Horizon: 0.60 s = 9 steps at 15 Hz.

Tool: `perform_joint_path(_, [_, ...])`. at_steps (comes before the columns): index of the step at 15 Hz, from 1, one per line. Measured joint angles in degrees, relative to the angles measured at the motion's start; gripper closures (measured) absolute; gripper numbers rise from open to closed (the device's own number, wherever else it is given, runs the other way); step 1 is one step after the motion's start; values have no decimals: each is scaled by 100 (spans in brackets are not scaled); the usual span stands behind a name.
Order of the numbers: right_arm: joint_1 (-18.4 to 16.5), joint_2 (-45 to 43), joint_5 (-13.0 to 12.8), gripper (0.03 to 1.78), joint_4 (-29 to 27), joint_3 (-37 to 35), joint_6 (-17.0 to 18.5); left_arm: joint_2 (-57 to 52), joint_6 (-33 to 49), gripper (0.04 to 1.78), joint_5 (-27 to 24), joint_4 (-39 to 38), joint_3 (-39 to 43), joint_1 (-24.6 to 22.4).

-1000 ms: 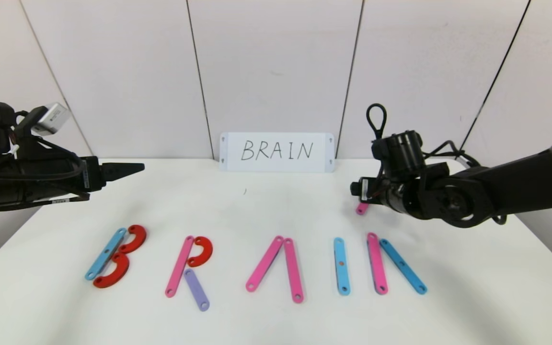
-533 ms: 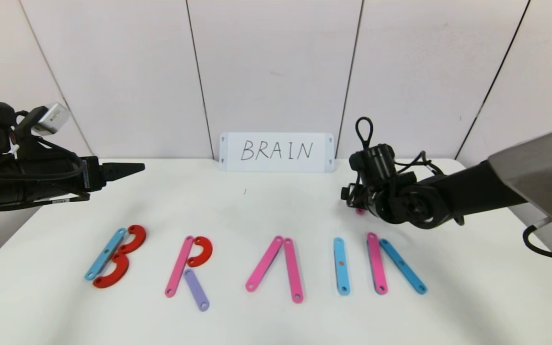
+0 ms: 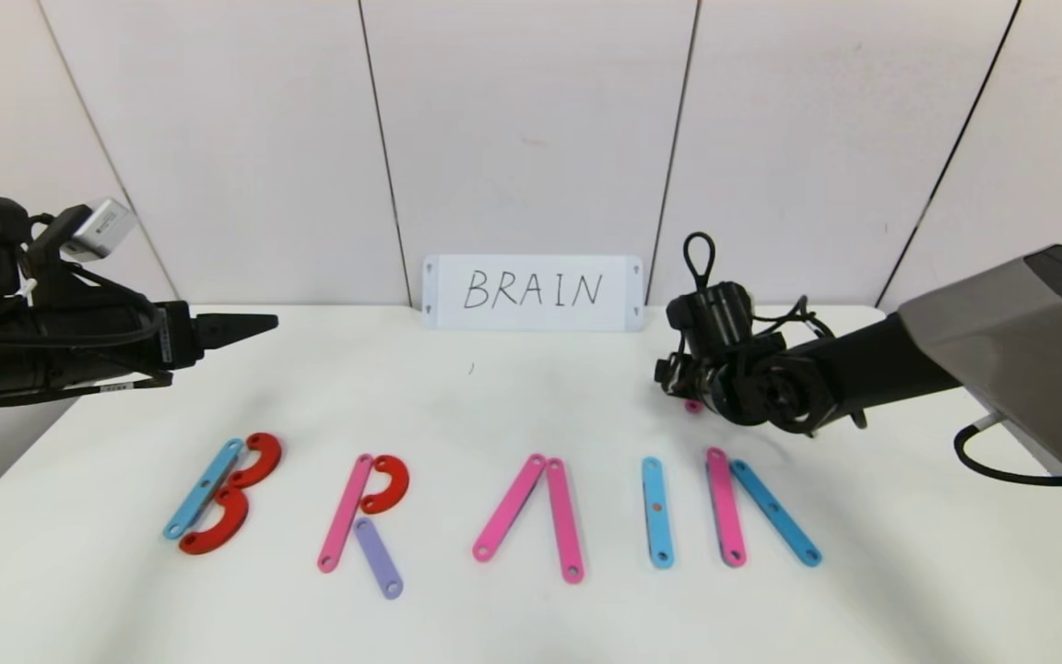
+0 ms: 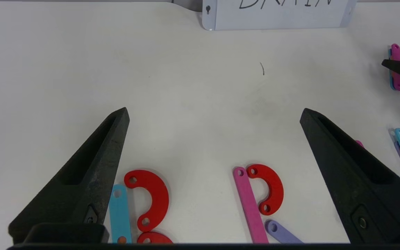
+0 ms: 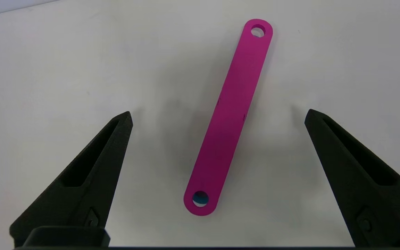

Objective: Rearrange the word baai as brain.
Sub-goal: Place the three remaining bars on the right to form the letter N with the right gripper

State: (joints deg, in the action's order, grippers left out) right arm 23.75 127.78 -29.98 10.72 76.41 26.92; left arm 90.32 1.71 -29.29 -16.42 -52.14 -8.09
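Observation:
The word point(image 3: 494, 512) lies along the table's front: a B of a blue strip and red curves point(image 3: 227, 493), an R point(image 3: 363, 521), an A of two pink strips point(image 3: 531, 516), a blue I point(image 3: 656, 512), then a pink strip point(image 3: 725, 507) with a slanted blue strip point(image 3: 775, 512). Behind these lies a loose pink strip point(image 3: 695, 404) point(image 5: 229, 118), stacked on a blue piece. My right gripper point(image 5: 218, 114) hovers open just above it, one finger on each side. My left gripper point(image 3: 264, 323) point(image 4: 214, 111) stands open and empty above the table's left side.
A white card point(image 3: 533, 292) with handwritten BRAIN leans against the back wall. The white table point(image 3: 531, 397) has bare room between the card and the letters. My right arm point(image 3: 909, 369) reaches in from the right edge.
My right arm has swung left and settled over the loose pink strip, hiding most of it in the head view. The left arm and the letters have not moved.

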Motion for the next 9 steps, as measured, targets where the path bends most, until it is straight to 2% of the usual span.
perform_joint_path(9, [-127, 256, 0, 8, 0, 178, 10, 11, 2, 9, 0, 0, 2, -4])
